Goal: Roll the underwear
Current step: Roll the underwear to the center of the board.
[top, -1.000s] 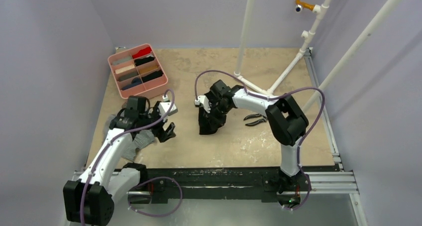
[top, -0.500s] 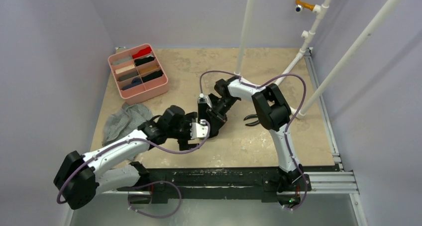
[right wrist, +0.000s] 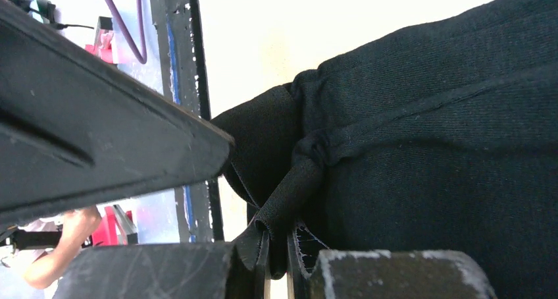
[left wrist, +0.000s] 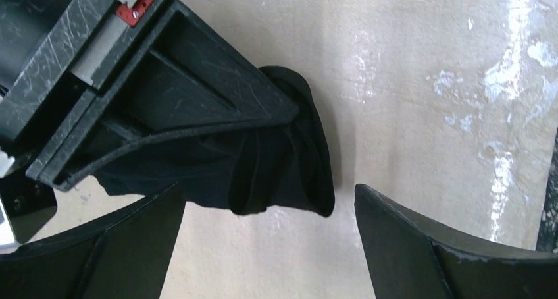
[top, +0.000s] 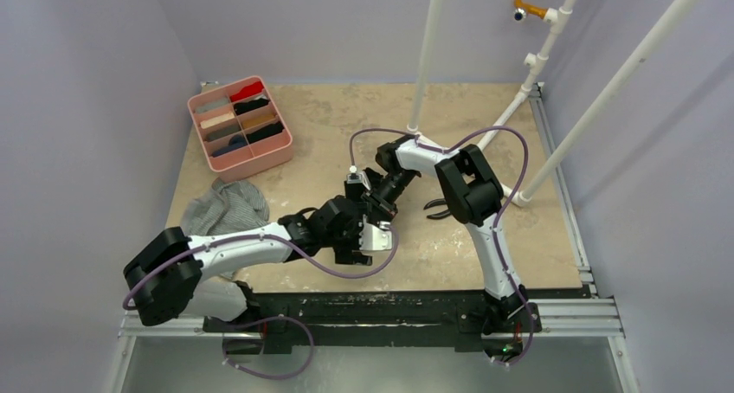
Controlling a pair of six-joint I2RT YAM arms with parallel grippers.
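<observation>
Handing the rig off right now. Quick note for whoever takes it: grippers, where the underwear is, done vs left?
Left gripper: open, jaws wide, poised at the free end of the black underwear.
Right gripper: shut, pinching an edge of the black underwear at mid-table.
Grey striped underwear: loose heap on the table's left side, in front of the pink tray, no gripper on it.
Done: nothing looks rolled; the black pair is only bunched.
Left: roll the black pair, then the grey.
</observation>
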